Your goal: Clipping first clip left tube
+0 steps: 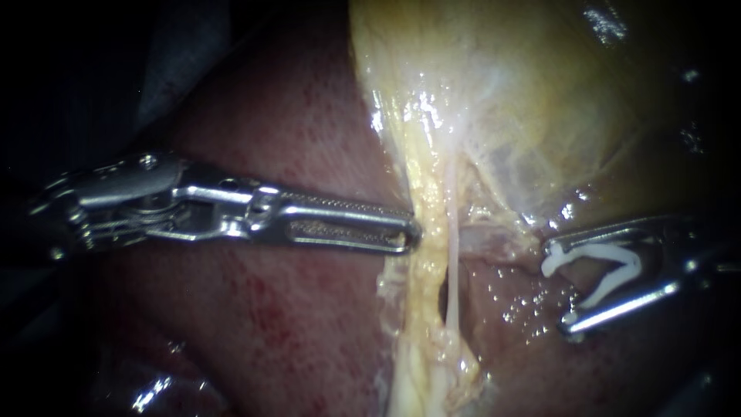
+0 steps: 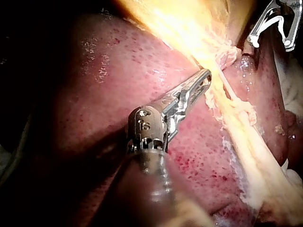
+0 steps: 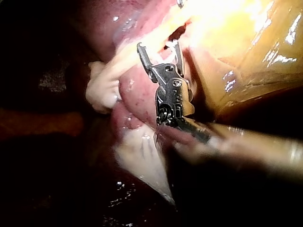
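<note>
1. White clip (image 1: 634, 262) sits between the wide-spread jaws of the right instrument (image 1: 558, 288), both touching it.
2. Left tube (image 1: 423, 181) lies ahead of those jaws, apart, unclipped.
3. Left instrument (image 1: 413, 232): jaws together, tips against the yellow tissue strand beside that tube.

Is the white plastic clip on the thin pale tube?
No, the white plastic clip sits in the right instrument, off the thin pale tube.

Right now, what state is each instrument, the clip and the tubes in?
Left serrated steel instrument: jaws shut, tips against yellow tissue strand.
Thin pale tube: bare, no clip.
White plastic clip: open, not applied.
Right steel instrument: jaws apart, holding clip, short of tube.
</note>
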`<state>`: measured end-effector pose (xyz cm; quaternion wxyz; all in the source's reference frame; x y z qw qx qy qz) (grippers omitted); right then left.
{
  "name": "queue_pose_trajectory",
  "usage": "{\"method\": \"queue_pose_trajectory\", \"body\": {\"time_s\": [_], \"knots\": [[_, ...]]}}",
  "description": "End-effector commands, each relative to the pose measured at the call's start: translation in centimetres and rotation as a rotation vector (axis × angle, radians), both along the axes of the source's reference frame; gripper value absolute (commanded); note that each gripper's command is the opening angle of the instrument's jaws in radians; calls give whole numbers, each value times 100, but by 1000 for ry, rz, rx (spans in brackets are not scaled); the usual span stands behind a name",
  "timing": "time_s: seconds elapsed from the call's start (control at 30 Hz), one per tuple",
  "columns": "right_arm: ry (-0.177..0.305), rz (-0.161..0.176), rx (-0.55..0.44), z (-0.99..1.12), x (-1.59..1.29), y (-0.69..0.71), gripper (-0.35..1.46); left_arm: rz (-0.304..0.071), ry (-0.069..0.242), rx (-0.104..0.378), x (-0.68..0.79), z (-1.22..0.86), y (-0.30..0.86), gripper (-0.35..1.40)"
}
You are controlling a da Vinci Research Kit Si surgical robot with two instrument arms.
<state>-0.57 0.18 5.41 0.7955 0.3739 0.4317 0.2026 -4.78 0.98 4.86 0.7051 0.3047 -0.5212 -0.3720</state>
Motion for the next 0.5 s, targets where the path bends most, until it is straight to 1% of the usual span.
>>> {"method": "queue_pose_trajectory", "body": {"time_s": [0.03,0.17,0.27,0.5], "knots": [[-1,1,0,0,1,0,59,4,-1,3,2,-2,-1,-35],[-1,0,0,-1,1,-1,59,9,-2,6,10,-11,-2,-35],[-1,1,0,-1,2,-1,59,10,0,7,19,-17,-4,-35],[-2,0,2,-3,7,-4,60,7,1,5,39,-24,-10,-35]]}}
